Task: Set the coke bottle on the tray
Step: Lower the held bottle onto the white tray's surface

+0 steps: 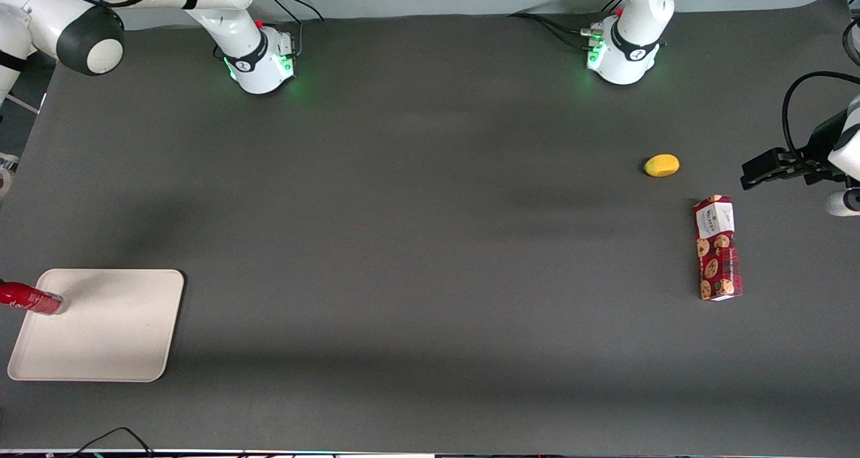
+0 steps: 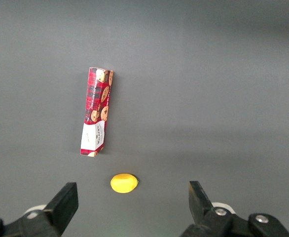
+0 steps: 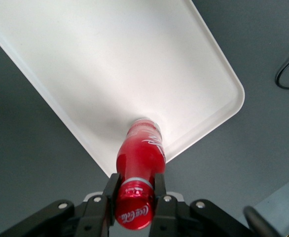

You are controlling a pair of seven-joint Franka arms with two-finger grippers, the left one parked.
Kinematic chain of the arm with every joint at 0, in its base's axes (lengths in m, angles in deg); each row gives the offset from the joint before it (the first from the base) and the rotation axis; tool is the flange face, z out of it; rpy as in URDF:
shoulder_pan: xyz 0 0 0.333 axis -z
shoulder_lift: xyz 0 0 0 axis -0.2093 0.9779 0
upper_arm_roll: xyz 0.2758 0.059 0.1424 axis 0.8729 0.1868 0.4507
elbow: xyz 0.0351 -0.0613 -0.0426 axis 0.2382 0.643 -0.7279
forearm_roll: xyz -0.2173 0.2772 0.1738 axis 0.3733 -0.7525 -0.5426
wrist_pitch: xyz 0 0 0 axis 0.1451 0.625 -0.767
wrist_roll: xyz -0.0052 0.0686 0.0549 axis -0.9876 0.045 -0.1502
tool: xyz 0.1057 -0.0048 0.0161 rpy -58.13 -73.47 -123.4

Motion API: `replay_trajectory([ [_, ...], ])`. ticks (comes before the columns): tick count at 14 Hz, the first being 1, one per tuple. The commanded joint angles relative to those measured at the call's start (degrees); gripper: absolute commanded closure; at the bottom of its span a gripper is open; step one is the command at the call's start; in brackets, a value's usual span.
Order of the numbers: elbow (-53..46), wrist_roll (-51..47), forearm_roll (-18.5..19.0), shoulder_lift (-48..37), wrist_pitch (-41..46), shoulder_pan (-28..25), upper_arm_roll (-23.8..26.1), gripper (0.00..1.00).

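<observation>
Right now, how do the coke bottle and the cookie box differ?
The coke bottle is slim, round and red with white lettering; the cookie box is longer, rectangular and printed with cookies. The bottle is held upright in the gripper with its base on the tray; the box lies flat on the table, untouched. Both are mostly red.

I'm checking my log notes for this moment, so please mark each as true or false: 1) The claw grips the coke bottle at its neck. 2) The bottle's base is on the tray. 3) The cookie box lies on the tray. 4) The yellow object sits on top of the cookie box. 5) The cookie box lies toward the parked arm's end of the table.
1) True: the claw is closed on the neck of the coke bottle.
2) True, as far as can be seen: its base meets the tray near a corner.
3) False: the cookie box lies on the bare table.
4) False: the yellow object rests apart from it, on the table.
5) True.
</observation>
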Motion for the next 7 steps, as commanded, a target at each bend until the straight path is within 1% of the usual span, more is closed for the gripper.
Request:
replay_trajectory([
  [1, -2.89, -1.12, -1.61, 1.11, 0.01, 0.68, 0.03, 0.51],
  [2, -2.89, -1.65, -1.53, 1.20, -0.17, 0.68, 0.03, 0.37],
  [3, -2.81, -1.74, -1.61, 1.20, -0.17, 0.68, 0.03, 0.20],
  [4, -2.81, -1.83, -1.70, 1.20, -0.17, 0.77, 0.12, 0.00],
  [5, -2.81, -1.83, -2.57, 1.12, -0.17, 0.77, 0.21, 0.00],
  [7, -2.81, -1.91, -2.76, 0.33, 0.62, 0.69, 0.03, 0.00],
])
